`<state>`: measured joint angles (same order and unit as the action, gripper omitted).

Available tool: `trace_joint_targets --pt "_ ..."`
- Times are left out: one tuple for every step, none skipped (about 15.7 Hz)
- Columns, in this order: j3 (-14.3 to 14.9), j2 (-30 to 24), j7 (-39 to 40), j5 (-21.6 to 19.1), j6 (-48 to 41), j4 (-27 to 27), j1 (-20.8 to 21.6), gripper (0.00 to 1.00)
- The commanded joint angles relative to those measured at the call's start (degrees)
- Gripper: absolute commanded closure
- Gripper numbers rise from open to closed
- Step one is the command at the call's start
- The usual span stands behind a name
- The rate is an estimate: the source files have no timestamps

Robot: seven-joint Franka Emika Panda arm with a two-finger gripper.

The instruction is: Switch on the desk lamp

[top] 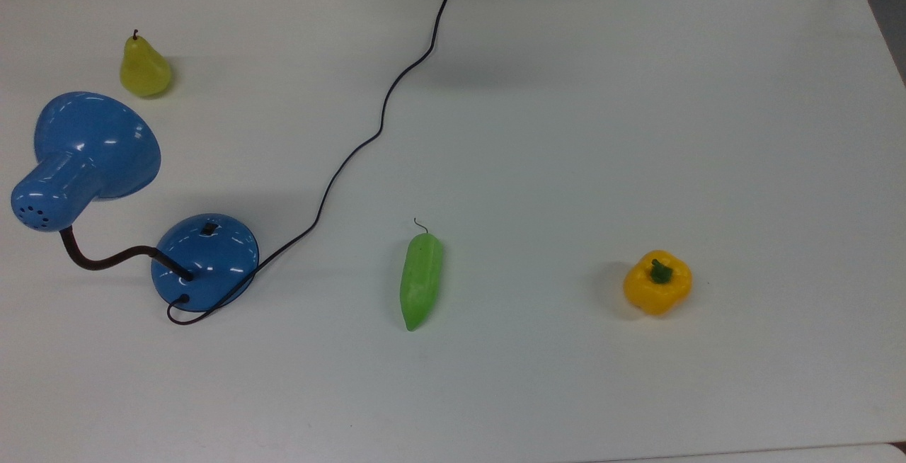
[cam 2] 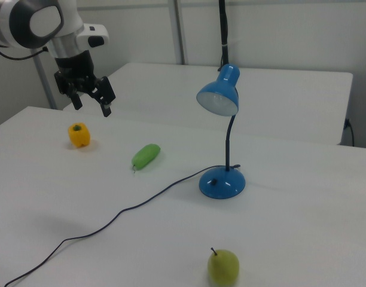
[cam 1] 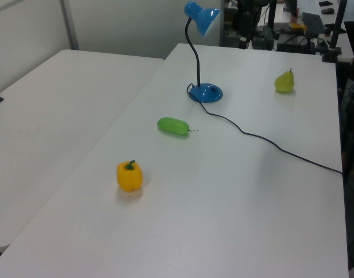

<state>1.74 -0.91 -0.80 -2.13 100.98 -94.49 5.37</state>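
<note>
desk lamp (top: 205,261): blue, stands upright at the top view's left on the white table (top: 566,130), unlit, no readable lettering. gripper (cam 2: 91,106): fingers spread wide, empty, raised over the table edge near the cord, well apart from lamp.

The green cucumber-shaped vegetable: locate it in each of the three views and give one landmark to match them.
Top view: the glossy green cucumber-shaped vegetable lies low, left of centre.
Left view: it lies at centre.
Right view: it lies left of centre.
Shared landmark: it sits between the blue desk lamp's domed base and the yellow bell pepper.
</note>
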Motion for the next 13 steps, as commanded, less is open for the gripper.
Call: trace_joint_targets --pt "0.6 -1.3 0.4 -0.2 -1.0 -1.0 1.0 0.00" --pt "0.6 -1.4 0.4 -0.2 -0.9 -1.0 1.0 0.00" --pt "0.6 -1.4 0.5 -0.2 -0.7 -1.0 1.0 0.00" --pt "0.6 -1.4 0.5 -0.2 -0.7 -1.0 0.9 0.00" --pt "0.7 -1.3 0.7 -0.2 -0.7 -1.0 0.9 0.00" --pt "0.7 -1.3 1.1 -0.2 -0.8 -1.2 1.0 0.00" --pt "0.7 -1.2 1.1 -0.2 -0.8 -1.2 1.0 0.00" --pt "0.6 -1.2 1.1 -0.2 -0.8 -1.3 1.0 0.00" --pt "0.6 -1.2 1.1 -0.2 -0.6 -1.3 1.0 0.00" --pt "0.7 -1.2 1.1 -0.2 -0.6 -1.2 1.0 0.00" --pt "0.7 -1.2 1.2 -0.2 -0.6 -1.2 1.0 0.00" --pt "0.6 -1.2 1.3 -0.2 -0.6 -1.2 1.0 0.07" --pt "0.7 -1.2 1.3 -0.2 -0.6 -1.2 1.0 0.13"
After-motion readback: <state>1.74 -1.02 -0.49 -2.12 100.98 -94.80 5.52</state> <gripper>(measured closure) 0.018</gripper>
